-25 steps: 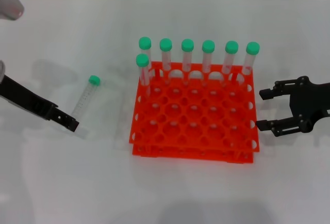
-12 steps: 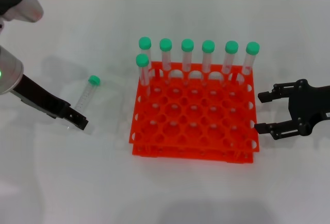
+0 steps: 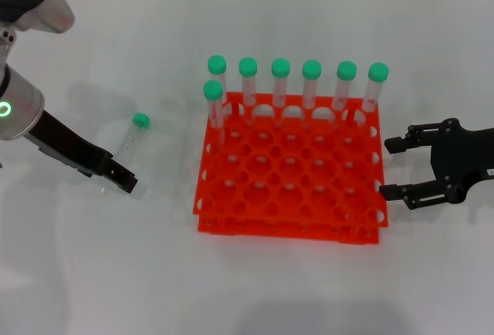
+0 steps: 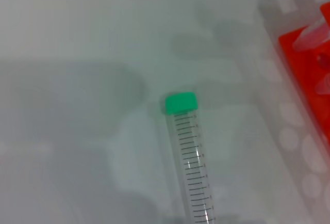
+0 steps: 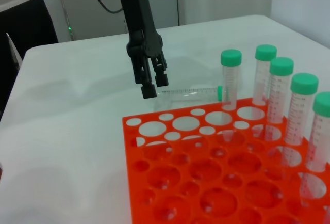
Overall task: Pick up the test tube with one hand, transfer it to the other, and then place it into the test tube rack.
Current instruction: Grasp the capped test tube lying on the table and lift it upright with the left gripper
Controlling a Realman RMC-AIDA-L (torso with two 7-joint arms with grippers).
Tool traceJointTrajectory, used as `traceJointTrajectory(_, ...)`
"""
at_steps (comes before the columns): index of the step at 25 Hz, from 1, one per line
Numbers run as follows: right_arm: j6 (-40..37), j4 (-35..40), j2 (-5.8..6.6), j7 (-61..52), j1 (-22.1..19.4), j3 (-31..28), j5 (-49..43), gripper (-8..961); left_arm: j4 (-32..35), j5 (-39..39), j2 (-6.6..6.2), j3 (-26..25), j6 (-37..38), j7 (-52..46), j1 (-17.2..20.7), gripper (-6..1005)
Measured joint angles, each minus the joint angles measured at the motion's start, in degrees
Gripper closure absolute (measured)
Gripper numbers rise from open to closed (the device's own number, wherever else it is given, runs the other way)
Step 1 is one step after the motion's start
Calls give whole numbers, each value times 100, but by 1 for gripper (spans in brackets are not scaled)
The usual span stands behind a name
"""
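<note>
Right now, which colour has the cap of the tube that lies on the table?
Green; the cap of the tube shows best in the left wrist view.

Left arm [image 3: 19, 107]: mine, silver-white cylinder, green ring light; left gripper [image 3: 123, 181]: black, slim
Right gripper [image 3: 395, 167]: black, two-fingered

Test tube [image 3: 129, 141] lies left of rack [image 3: 289, 173] — grippers [image 3: 123, 181] [image 3: 394, 167] flanking.
</note>
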State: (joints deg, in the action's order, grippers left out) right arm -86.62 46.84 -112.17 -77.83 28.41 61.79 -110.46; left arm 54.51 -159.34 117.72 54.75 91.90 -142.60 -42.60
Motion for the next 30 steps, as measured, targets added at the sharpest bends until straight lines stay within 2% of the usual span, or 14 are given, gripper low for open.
traceJointTrajectory(9, -14, -9, -24, 14, 32, 33, 1, 191, -3, -145, 1, 7, -110, -29, 27, 287)
traceJointTrajectory(14, -14, -23, -29, 14, 32, 24, 11, 191, -159, -159, -17, 9, -226, -79, 14, 480)
traceJointTrajectory(20, 1, -34, -48, 14, 44, 2, 19, 192, -290, -241, -55, 9, -350, -102, -34, 495)
traceJointTrajectory(30, 34, -14, -85, 12, 69, 3, -9, 192, -352, -294, 5, 9, -382, -95, -114, 501)
